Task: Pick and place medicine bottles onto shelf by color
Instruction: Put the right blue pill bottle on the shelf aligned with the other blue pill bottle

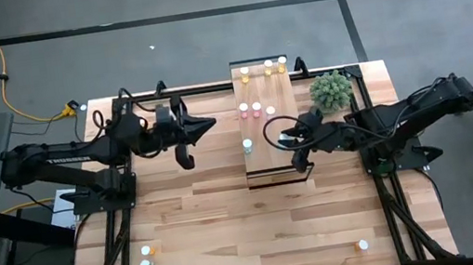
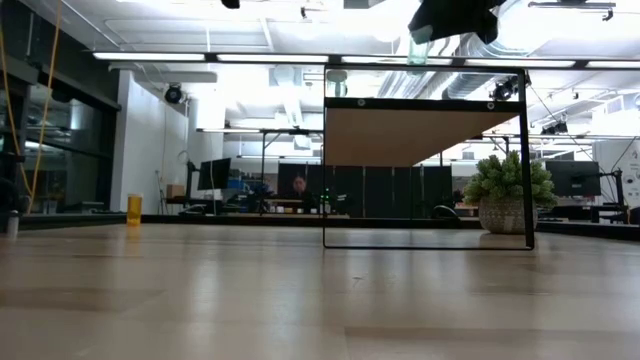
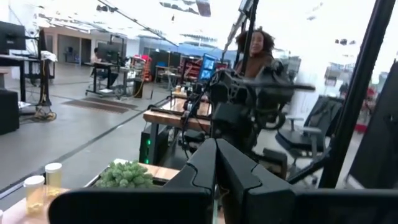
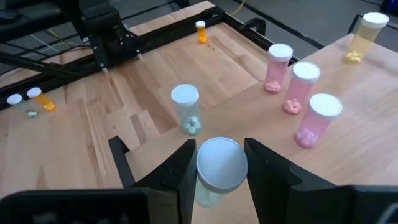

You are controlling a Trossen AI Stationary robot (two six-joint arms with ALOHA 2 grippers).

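Potted green plant (image 1: 332, 90) at table's (image 1: 192, 214) far right corner; yellow cable (image 1: 9, 87) on floor; person (image 3: 256, 46) in room behind.

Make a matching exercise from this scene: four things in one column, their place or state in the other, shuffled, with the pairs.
Things:
1. left hand
2. right hand
3. pink bottles
4. plant

Place or state:
A. standing as a group of three on the shelf
B. on the table, beside the shelf's right edge
C. shut on a pale bottle over the shelf
D. shut and empty, left of the shelf

Pairs: 1-D, 2-C, 3-A, 4-B
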